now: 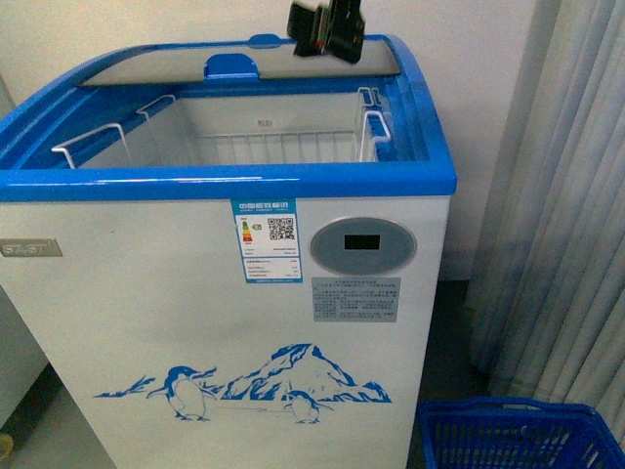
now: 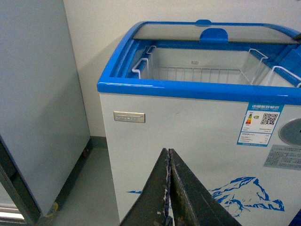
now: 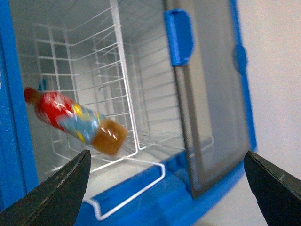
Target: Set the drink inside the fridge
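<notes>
The fridge (image 1: pixel 225 182) is a white chest cooler with a blue rim, and its glass lid (image 1: pixel 244 61) is slid back so the front is open. My right gripper (image 1: pixel 329 34) hangs above the far rim; in the right wrist view it (image 3: pixel 167 156) is open and empty. The drink (image 3: pixel 75 121), with its red label and brown liquid, appears blurred and tilted inside the fridge beside the white wire basket (image 3: pixel 117 94), free of the fingers. My left gripper (image 2: pixel 168 151) is shut and empty in front of the fridge's front wall (image 2: pixel 188 132). The drink is hidden in the front view.
A blue shopping basket (image 1: pixel 518 435) stands on the floor at the right of the fridge. A grey curtain (image 1: pixel 566 195) hangs at the right. A tall white cabinet (image 2: pixel 37 94) stands left of the fridge. Wire baskets (image 1: pixel 254 147) line the inside.
</notes>
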Robot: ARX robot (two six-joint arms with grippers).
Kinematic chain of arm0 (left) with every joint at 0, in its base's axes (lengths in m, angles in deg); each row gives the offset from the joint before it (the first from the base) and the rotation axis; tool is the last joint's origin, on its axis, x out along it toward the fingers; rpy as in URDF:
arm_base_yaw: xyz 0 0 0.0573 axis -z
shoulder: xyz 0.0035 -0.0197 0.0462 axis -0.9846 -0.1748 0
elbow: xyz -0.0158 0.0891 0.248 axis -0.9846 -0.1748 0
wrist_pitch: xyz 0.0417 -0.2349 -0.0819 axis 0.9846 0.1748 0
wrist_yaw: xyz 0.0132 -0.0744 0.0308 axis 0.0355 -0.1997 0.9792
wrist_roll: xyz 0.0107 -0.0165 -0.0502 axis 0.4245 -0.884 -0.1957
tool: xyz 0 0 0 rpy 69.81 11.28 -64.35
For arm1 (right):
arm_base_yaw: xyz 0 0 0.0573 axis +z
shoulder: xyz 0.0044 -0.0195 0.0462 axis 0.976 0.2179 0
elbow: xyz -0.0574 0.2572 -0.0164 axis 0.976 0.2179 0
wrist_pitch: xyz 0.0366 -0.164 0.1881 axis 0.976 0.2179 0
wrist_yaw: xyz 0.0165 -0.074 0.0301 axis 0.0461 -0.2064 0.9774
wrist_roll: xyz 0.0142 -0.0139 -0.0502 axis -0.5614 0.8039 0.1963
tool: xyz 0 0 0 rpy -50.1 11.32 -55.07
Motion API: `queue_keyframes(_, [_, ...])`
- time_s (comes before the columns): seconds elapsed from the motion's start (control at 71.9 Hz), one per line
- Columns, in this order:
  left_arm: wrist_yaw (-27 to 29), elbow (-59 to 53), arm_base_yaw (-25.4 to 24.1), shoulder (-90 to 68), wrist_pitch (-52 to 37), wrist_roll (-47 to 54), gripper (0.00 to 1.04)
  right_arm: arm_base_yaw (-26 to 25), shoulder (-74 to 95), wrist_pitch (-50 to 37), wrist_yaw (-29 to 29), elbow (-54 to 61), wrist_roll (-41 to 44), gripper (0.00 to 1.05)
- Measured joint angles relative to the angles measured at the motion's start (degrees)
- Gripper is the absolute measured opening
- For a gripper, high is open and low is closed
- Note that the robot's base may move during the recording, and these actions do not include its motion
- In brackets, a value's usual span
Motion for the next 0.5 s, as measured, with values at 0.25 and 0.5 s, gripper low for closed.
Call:
queue_keyframes(0.25, [0.02, 0.02, 0.00, 8.81, 10.80, 0.00, 0.03, -7.65, -33.97, 2.10, -1.64, 28.96, -32.28, 0.97])
queue_keyframes(0.5, [0.00, 0.02, 0.00, 12.59, 12.83, 0.00, 0.03, -21.33, -76.08, 29.83, 1.97, 58.75, -70.73, 0.97])
